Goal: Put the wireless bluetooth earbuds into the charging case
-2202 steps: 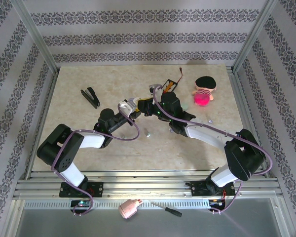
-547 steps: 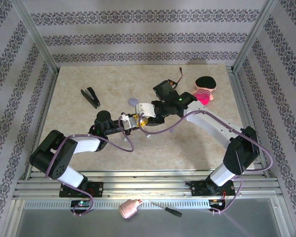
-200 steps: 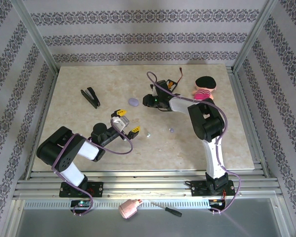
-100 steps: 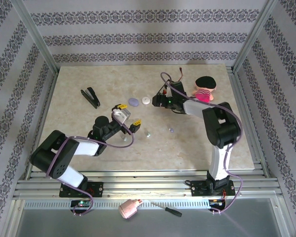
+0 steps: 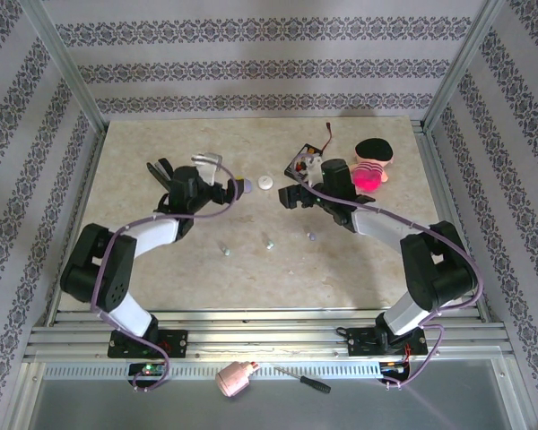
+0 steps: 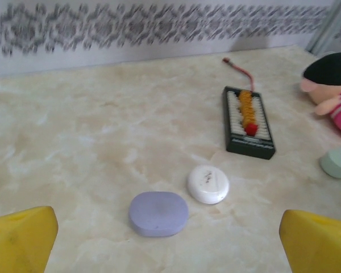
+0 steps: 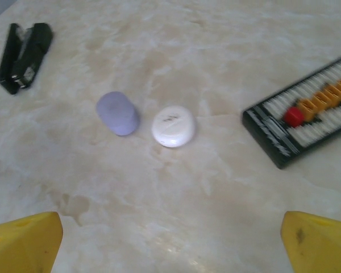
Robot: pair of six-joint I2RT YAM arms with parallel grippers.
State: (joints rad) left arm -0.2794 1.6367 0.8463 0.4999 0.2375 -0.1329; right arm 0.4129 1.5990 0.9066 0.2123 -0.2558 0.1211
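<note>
Top external view: nearest the arm bases, three tiny pale earbuds [image 5: 268, 242] lie loose and apart on the bare tabletop [image 5: 359, 269]. The leftmost of them already showed half a second ago, when the left arm and its cable lay close around it.

Beyond them, the left gripper [image 5: 226, 184] has swung from mid-table up and away to sit just beside the lavender case piece [image 5: 243, 185]. Its jaws are wide, and in the left wrist view the left gripper [image 6: 169, 242] has one yellow fingertip [image 6: 20, 239] at each lower corner, with the lavender case piece [image 6: 158, 213] lying flat between and ahead of them, untouched.

The right gripper [image 5: 289, 193] has drawn back to the right since a second ago. Its jaws are wide too and hold nothing.

The white disc [image 5: 265, 184] did not show a second ago while the right gripper hung over that spot. It now rests on the tabletop just right of the lavender piece, close but apart from it [image 7: 118, 113].

Farther off lies the black battery holder [image 5: 303, 164], unmoved. In the left wrist view the mint-green case piece [image 6: 336, 163] sits at the right edge, near the plush doll [image 6: 332, 91].

At the far left of the right wrist view lies a black stapler [image 7: 24, 56].
</note>
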